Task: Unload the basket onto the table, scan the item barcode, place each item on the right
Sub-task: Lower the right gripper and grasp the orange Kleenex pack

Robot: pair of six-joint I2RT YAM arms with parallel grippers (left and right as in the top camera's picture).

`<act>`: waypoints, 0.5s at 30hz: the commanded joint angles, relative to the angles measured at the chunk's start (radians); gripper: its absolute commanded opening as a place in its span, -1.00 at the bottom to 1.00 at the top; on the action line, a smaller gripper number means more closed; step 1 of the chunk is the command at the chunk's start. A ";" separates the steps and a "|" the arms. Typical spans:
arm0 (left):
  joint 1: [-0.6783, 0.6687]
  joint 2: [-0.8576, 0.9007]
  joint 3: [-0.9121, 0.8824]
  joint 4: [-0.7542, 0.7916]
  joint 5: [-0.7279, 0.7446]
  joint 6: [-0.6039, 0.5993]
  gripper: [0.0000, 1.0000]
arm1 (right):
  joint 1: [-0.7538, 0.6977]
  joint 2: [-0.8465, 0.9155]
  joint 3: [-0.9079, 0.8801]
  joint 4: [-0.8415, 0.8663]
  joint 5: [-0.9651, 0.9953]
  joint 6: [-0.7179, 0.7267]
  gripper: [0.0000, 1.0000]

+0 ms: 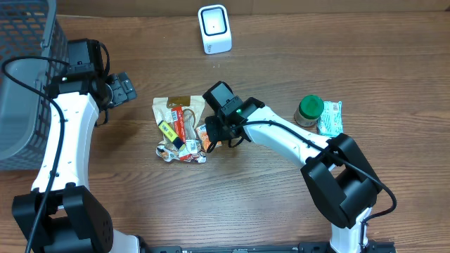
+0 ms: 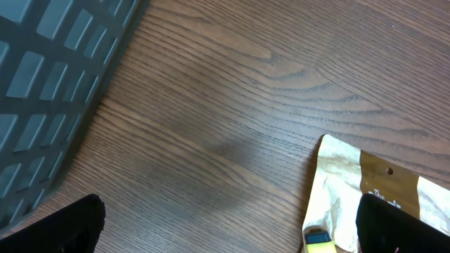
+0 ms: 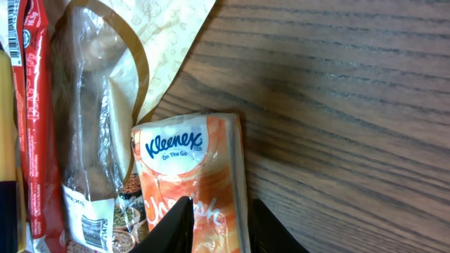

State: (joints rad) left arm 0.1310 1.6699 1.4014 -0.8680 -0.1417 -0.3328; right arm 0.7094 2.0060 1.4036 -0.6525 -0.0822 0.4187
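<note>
Brown wood-grain tabletop (image 1: pixel 281 211) under everything. Grey mesh basket (image 1: pixel 24 77) filling the far left corner. White left arm (image 1: pixel 70 133) running up alongside the basket; white right arm (image 1: pixel 288 140) reaching in from the right toward the middle.

Mid-tabletop, a heap of snack packets (image 1: pixel 179 130): a tan-and-clear bag (image 3: pixel 91 105) of pale brown pieces, a long red wrapper (image 3: pixel 31 126) against it, a yellow highlighter (image 1: pixel 166 131) on top.

At the heap's right edge, lying flat and touching the bag's side: the Kleenex pack (image 3: pixel 190 176). Soft and glossy, orange with paler swirls, and a white oval panel near one end with "Kleenex" in blue and "On The Go" beneath. Bare wood to its right.

White boxy scanner (image 1: pixel 214 28) with a pale face outlined in dark, upright at the far edge, well apart from the pack. Off to the right, a jar (image 1: pixel 309 109) with a green lid, touching a teal packet (image 1: pixel 330 118).

Left gripper (image 2: pixel 232 235) spread wide and holding nothing, over bare wood just beside the bag's tan corner. Right gripper (image 3: pixel 219 211) directly over the Kleenex pack's lower end, black fingertips (image 3: pixel 179 221) only narrowly parted, with a strip of orange film between them. Pinching or merely poised above: cannot tell.
</note>
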 commanded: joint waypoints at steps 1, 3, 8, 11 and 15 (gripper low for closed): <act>0.000 -0.016 0.014 0.002 0.004 0.019 1.00 | 0.005 0.005 -0.004 0.000 -0.018 0.001 -0.47; 0.000 -0.016 0.014 0.002 0.005 0.019 1.00 | 0.005 0.005 -0.008 0.001 -0.017 0.001 -0.47; 0.000 -0.016 0.014 0.002 0.005 0.019 1.00 | 0.005 0.005 -0.037 0.024 -0.018 0.002 -0.45; 0.000 -0.016 0.014 0.002 0.005 0.019 1.00 | 0.005 0.005 -0.070 0.061 -0.018 0.002 -0.35; 0.000 -0.016 0.014 0.002 0.005 0.019 1.00 | 0.005 0.005 -0.108 0.113 -0.017 0.005 -0.32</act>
State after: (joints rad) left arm 0.1310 1.6699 1.4014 -0.8680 -0.1417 -0.3328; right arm 0.7094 2.0060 1.3209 -0.5602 -0.0975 0.4187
